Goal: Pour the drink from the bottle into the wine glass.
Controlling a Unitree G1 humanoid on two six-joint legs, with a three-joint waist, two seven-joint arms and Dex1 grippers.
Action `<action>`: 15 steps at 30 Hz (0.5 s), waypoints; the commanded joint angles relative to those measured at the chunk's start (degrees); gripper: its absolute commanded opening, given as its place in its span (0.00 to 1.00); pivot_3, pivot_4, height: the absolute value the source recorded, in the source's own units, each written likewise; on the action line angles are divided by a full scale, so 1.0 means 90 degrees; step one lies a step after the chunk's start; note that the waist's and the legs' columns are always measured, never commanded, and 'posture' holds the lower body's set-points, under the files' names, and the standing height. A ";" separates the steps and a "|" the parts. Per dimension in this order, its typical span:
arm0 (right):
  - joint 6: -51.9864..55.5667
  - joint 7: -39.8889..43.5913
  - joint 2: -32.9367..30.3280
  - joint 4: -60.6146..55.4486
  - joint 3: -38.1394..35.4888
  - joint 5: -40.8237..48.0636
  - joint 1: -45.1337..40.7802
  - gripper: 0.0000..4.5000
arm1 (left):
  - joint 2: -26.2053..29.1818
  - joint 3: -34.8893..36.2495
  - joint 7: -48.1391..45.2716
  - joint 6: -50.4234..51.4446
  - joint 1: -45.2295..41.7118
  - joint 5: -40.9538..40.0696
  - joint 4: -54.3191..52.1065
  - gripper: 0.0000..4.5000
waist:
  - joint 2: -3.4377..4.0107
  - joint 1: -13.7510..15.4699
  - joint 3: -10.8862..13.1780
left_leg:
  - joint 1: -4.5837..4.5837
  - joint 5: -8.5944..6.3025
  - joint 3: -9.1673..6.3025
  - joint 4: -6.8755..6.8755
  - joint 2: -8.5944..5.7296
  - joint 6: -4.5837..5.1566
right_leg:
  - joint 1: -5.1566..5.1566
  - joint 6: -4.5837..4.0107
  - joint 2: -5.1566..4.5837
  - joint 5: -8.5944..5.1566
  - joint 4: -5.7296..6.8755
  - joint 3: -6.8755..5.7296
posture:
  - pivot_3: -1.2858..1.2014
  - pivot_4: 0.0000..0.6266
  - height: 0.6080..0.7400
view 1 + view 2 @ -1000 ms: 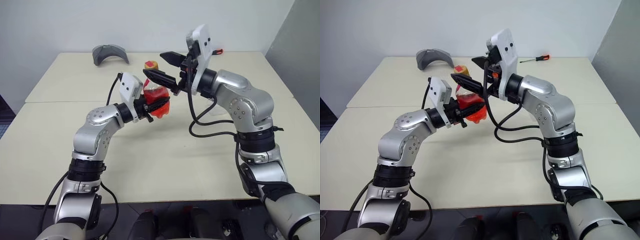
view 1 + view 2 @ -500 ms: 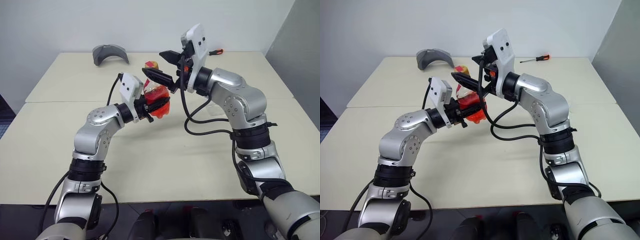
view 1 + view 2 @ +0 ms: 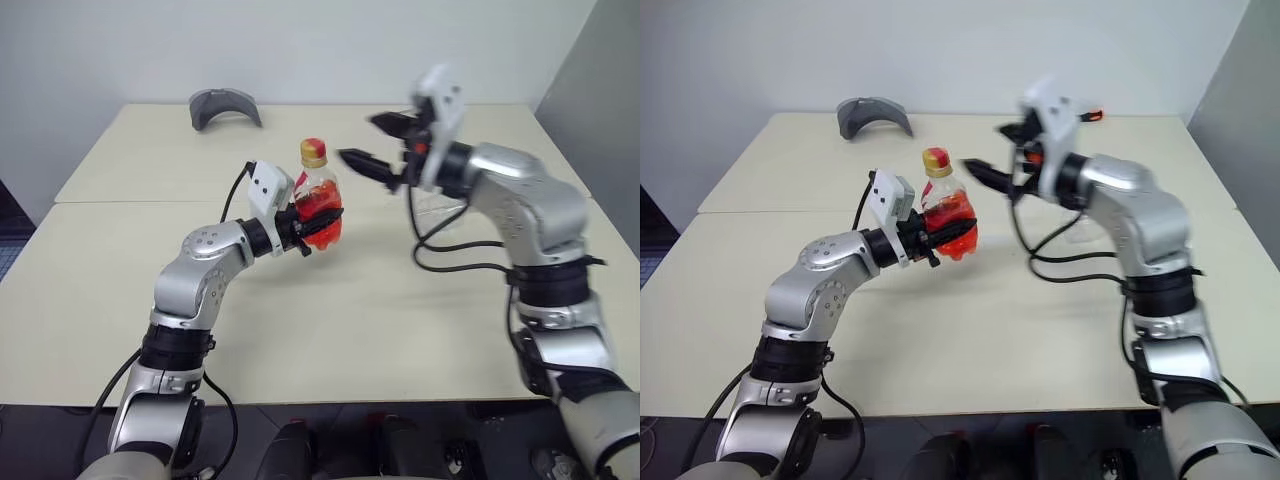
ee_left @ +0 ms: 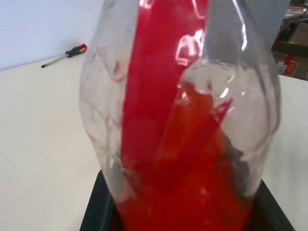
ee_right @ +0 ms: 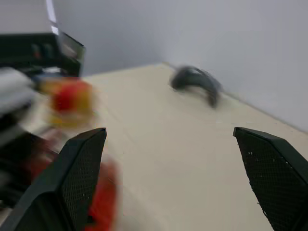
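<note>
1. While the left tool [image 3: 305, 222] stays clamped on the bottle [image 3: 316, 200], holding it upright above the worktop [image 3: 330, 320], the cap [image 3: 313, 152] is on, so I judge uncapping is the step in hand.
2. Right tool [image 3: 375, 142] hangs just beside the cap, its two black fingers spread wide, nothing between them.
3. To do it well: bring those open fingers squarely around the yellow-and-red cap, close firmly, and twist while the left grip keeps the squat body from spinning or squashing.
4. Keep that bottle upright throughout; the red drink [image 3: 950, 222] fills the lower part and a tilt would spill it once the cap is free.
5. Wine glass [image 3: 437, 208] is barely visible behind the right arm's cable, standing on the worktop.
6. Worktop is pale cream, two slabs butted together; a grey curved object [image 3: 225, 106] lies at the far left, a screwdriver [image 4: 65, 54] at the far edge, plain wall behind.
</note>
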 commanded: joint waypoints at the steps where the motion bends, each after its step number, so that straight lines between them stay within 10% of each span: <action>1: 0.0103 0.0047 -0.0264 -0.0292 -0.0261 0.0054 0.0168 1.00 | 0.0057 0.0180 -0.0052 -0.0043 -0.0016 -0.0176 -0.0514 0.29 | 0.0000 -0.0017 0.0000 | 0.0001 -0.0004 0.0001 -0.0002 0.0000 0.0007 | 0.0000 0.0000 0.0000 0.0000 0.0001 0.0001 | 0.52 0.24 1.00; 15: 0.1014 0.0063 0.0887 -0.1349 -0.0058 0.1355 0.0057 1.00 | 0.0093 0.0128 -0.0303 -0.0259 -0.0098 -0.0036 -0.0198 0.28 | 0.0001 -0.0039 0.0000 | 0.0005 -0.0009 0.0006 -0.0002 0.0012 0.0016 | 0.0000 0.0000 0.0009 0.0000 0.0003 -0.0001 | 0.52 0.24 1.00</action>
